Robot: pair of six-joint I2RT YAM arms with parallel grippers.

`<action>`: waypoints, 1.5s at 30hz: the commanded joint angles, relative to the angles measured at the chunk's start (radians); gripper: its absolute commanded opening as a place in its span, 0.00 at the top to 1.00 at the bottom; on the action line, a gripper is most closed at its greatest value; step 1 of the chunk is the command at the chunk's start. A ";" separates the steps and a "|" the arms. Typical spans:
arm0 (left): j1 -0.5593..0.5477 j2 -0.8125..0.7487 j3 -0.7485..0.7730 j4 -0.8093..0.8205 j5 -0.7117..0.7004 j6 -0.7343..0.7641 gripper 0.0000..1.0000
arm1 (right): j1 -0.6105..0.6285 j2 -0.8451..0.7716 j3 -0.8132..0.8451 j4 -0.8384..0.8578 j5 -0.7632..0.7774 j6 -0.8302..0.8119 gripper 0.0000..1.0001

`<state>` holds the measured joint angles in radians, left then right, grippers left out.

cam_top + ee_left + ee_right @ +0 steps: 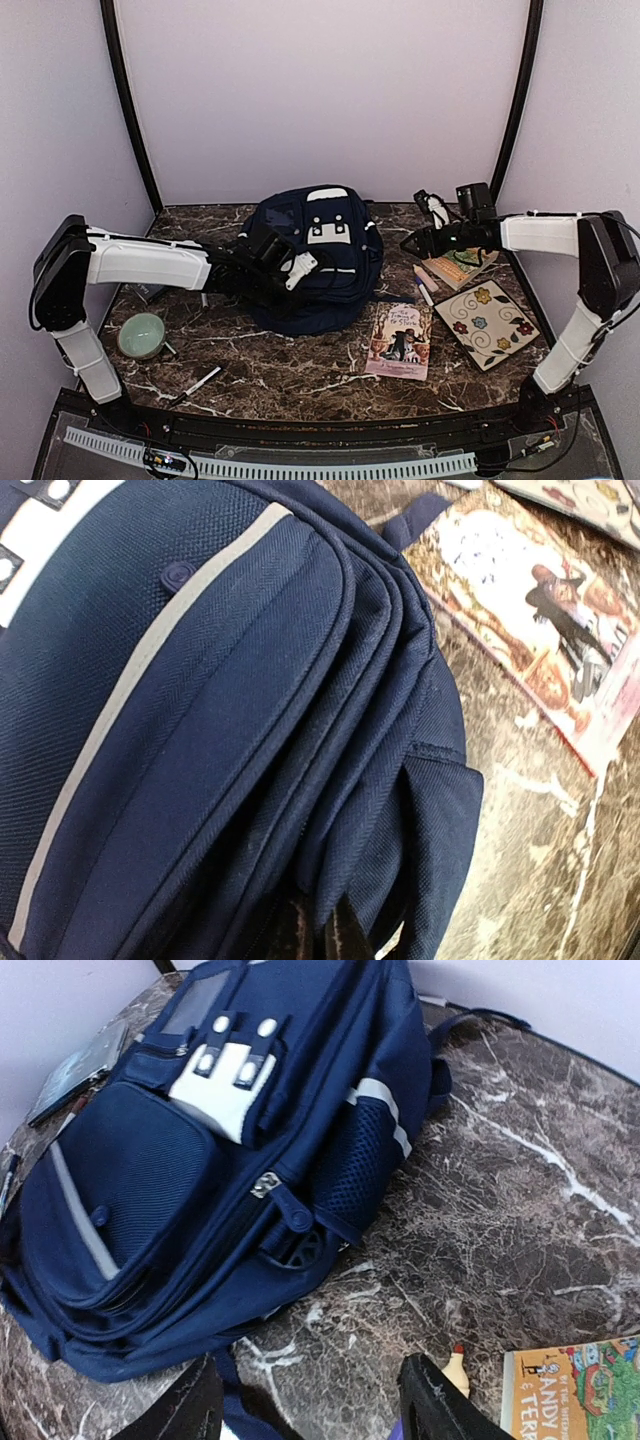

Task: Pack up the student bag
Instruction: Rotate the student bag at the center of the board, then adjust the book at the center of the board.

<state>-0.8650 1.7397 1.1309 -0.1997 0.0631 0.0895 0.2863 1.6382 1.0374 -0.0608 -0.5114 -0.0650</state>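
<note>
The student bag [335,240] lies flat in the middle of the marble table, navy with white patches and a grey stripe. My left gripper [308,270] rests on its near left part. In the left wrist view the gripper [322,935] is shut, pinching a fold of the bag's fabric [200,730] beside the zipper seams. My right gripper [410,244] hovers just right of the bag. In the right wrist view it [310,1415] stands open over bare marble, with the bag [200,1160] and its zipper pull [295,1218] ahead and a blue strap under the left finger [185,1410].
A picture book [400,340] lies front right of the bag, with a flowered square board [493,322] further right. Another book [462,265] and some markers [425,283] sit under the right arm. A green bowl [142,335] and a pen [200,382] lie front left.
</note>
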 commanded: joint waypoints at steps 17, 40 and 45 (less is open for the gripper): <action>-0.122 -0.106 -0.083 0.252 -0.099 -0.189 0.97 | 0.097 0.683 0.719 -0.296 -0.145 0.238 0.41; -0.131 0.034 0.068 0.225 0.310 -0.314 0.55 | 0.023 0.034 0.277 -0.373 0.020 -0.059 0.40; -0.133 0.130 0.074 0.258 0.563 -0.342 0.52 | 0.025 -0.164 0.083 -0.435 0.056 -0.230 0.40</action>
<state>-0.9878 1.8034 1.1942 0.0402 0.3611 -0.2123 0.3054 1.5646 1.2434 -0.4294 -0.5076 -0.1207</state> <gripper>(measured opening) 0.476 0.604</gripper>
